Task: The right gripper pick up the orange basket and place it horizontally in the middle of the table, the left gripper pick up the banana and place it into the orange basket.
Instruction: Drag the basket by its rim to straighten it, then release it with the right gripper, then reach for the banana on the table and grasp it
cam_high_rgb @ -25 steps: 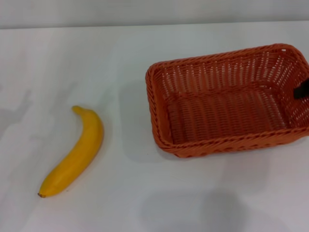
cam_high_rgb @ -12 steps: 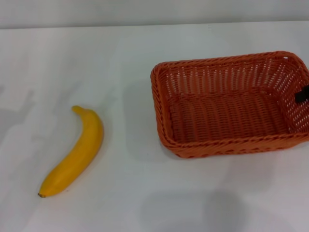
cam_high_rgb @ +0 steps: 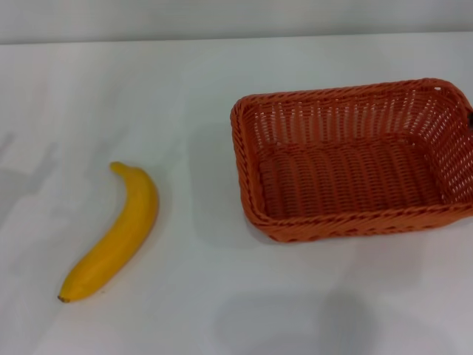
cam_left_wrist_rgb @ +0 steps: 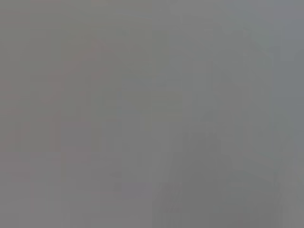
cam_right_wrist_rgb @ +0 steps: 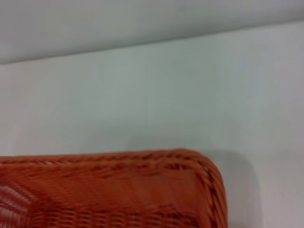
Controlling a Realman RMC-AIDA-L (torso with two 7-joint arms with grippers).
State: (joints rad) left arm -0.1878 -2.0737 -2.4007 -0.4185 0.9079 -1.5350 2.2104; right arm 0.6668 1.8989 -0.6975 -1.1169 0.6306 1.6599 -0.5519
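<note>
Since a second ago the orange basket [cam_high_rgb: 353, 159] has slid a little to the right and squared up, and the black tip of the right gripper [cam_high_rgb: 470, 116], which then showed plainly at the basket's right wall, is now only a dark sliver at the picture's edge. From the head we see the basket sitting flat on the white table [cam_high_rgb: 222, 89] with its long side running across, empty inside. The banana [cam_high_rgb: 117, 235] lies well apart to its left, dark tip toward us. We cannot tell whether the right gripper is clenched or released. The left wrist view gives us only a grey blur, and the left gripper shows nowhere. The right wrist view shows one rounded corner of the basket [cam_right_wrist_rgb: 142, 190] resting on the table [cam_right_wrist_rgb: 152, 95].
</note>
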